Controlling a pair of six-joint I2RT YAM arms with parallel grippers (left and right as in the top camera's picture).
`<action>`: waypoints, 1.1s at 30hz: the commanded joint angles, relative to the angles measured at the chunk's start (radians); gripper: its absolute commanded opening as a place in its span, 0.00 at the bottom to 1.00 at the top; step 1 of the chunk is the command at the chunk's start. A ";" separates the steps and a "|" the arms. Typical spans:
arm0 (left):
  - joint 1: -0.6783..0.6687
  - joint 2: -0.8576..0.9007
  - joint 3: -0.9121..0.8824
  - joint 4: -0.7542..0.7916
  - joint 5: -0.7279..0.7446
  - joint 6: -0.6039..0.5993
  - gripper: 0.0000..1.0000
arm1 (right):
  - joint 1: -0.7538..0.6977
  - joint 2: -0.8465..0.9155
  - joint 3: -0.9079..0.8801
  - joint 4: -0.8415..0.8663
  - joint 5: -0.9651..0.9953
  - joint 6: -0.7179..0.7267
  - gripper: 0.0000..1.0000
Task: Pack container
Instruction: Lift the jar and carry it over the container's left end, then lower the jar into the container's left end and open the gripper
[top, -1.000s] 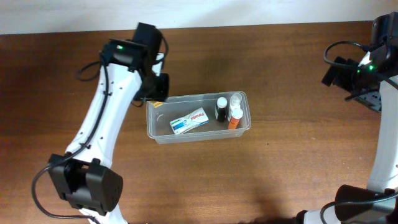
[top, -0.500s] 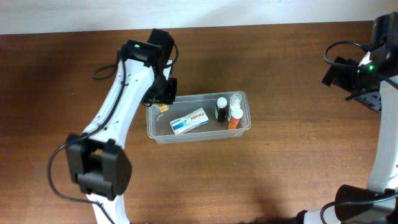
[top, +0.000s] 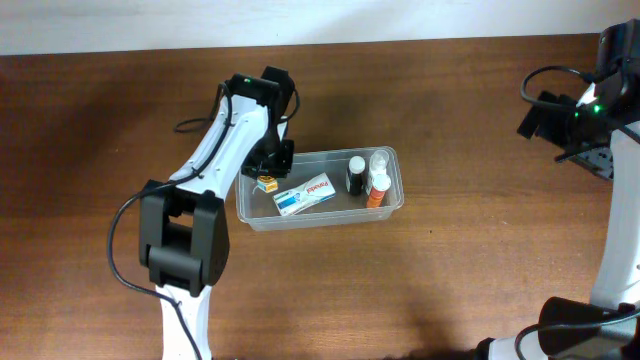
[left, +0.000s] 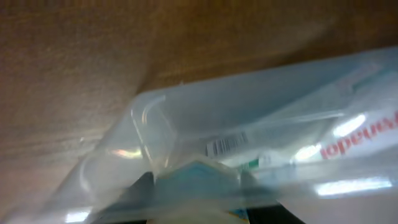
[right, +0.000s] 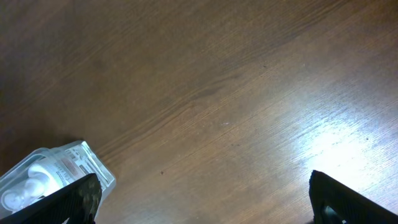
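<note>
Since the left fingers (top: 269, 170) pinch a small box (left: 196, 175) at the left end of the container (top: 320, 154), mid-surface, a dragging release could shove it, while the right fingers (right: 202, 200) stand spread, well apart.

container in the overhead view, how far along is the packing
Done: a white-and-blue carton and three small bottles sit in the clear plastic container. In hand: the left claw holds a small yellow box at its left end. Left: releasing it.
</note>
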 joint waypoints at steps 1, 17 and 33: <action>-0.003 0.010 -0.035 0.023 -0.007 -0.010 0.41 | -0.004 0.002 0.008 0.001 0.009 -0.008 0.98; -0.003 0.010 -0.236 0.225 -0.008 -0.010 0.41 | -0.004 0.002 0.008 0.001 0.009 -0.008 0.98; -0.002 -0.011 -0.203 0.229 -0.016 -0.010 0.40 | -0.004 0.002 0.008 0.001 0.009 -0.008 0.98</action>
